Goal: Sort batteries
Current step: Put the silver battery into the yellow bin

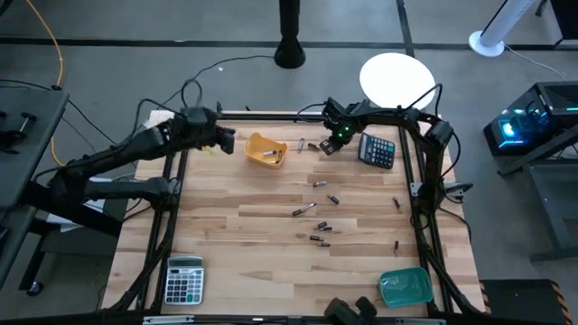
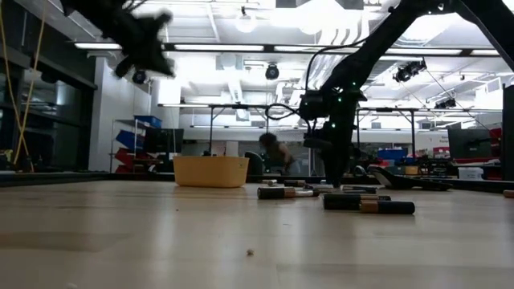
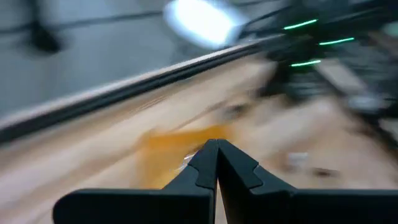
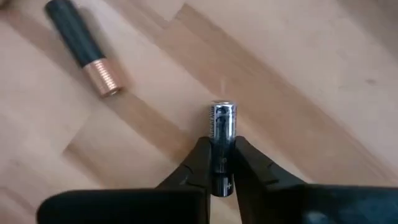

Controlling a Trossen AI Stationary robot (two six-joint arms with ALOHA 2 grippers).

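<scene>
Currently a silvery battery (image 4: pixel 222 124) sits clamped in the right gripper (image 4: pixel 222 163).

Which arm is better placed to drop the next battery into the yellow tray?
The right. Its gripper already pinches a silvery battery between its fingers, near the yellow tray. The left gripper hovers beside that tray with fingers shut on nothing.

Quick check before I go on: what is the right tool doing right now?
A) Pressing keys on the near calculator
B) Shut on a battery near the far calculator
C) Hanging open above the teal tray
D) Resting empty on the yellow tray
B: in the right wrist view the right tool is clamped on a silvery battery, and the high view puts it beside the far calculator.
</scene>
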